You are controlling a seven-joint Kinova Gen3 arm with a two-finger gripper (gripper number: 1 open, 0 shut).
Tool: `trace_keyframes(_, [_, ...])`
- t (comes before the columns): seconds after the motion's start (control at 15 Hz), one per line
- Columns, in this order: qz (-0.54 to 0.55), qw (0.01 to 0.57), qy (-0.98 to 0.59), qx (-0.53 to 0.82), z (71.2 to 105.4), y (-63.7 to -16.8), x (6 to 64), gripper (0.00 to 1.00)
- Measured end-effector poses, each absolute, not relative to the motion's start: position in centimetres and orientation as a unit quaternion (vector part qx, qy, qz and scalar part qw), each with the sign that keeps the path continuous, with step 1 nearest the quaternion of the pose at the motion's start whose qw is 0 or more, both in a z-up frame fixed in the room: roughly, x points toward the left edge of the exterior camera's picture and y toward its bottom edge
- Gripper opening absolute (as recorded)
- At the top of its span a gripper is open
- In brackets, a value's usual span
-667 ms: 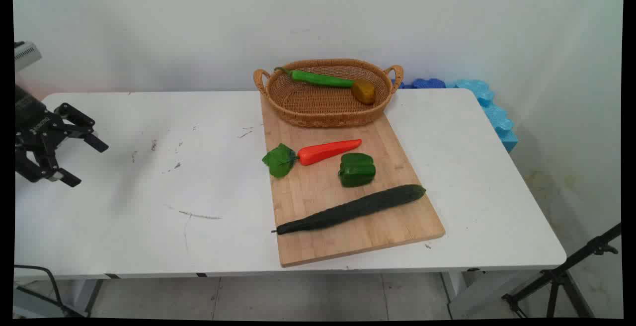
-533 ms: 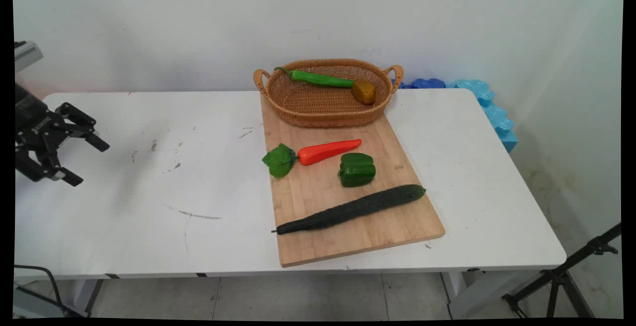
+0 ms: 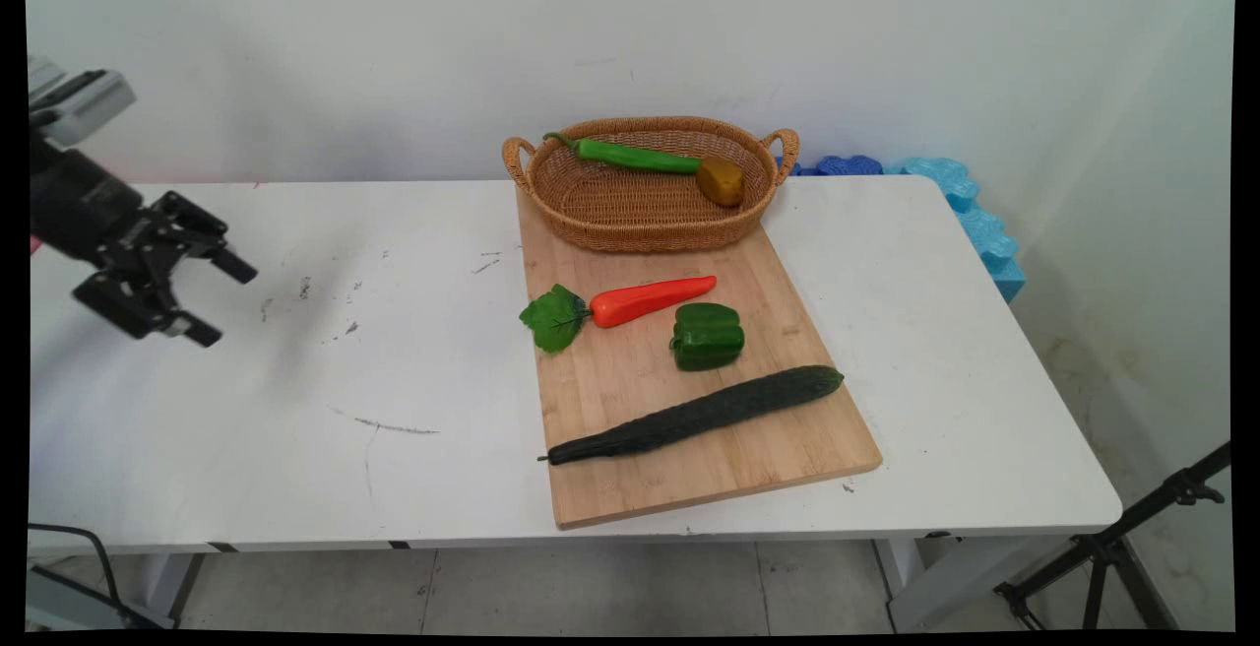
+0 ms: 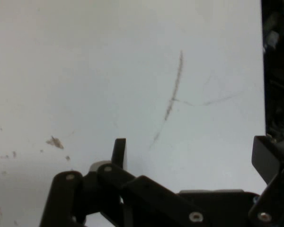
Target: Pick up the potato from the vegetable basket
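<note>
A black gripper (image 3: 212,299) hovers with fingers spread, holding nothing, over the bare left part of a white table (image 3: 295,410). Well to its right, a wooden cutting board (image 3: 768,449) carries a dark cucumber (image 3: 699,415) lying diagonally, tip toward the far right, beside a carrot (image 3: 650,299) and green bell pepper (image 3: 707,336).

The black two-finger gripper (image 3: 219,303) hangs at the frame's left, above the white table (image 3: 295,410), its fingers spread wide and empty. Nearest it are scuff marks (image 3: 305,287) on the tabletop; the cutting board (image 3: 748,439) with vegetables lies well apart, at centre.
</note>
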State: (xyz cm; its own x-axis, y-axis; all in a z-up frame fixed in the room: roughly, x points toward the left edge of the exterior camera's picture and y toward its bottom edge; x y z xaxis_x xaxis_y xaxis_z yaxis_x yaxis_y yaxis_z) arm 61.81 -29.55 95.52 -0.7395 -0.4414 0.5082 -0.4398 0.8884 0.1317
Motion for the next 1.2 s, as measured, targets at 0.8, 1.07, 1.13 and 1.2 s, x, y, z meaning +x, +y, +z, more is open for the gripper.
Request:
trace_keyframes(0.8, [0.058, 0.290, -0.897, 0.329, 96.6, -38.8, 52.3, 1.00])
trace_keyframes(1.07, [0.077, 0.294, -0.889, 0.341, 96.7, -42.3, 48.7, 1.00])
trace_keyframes(1.13, [0.083, 0.296, -0.887, 0.343, 96.6, -43.4, 47.5, 1.00])
trace_keyframes(1.2, [0.088, 0.298, -0.886, 0.345, 96.5, -44.4, 46.5, 1.00])
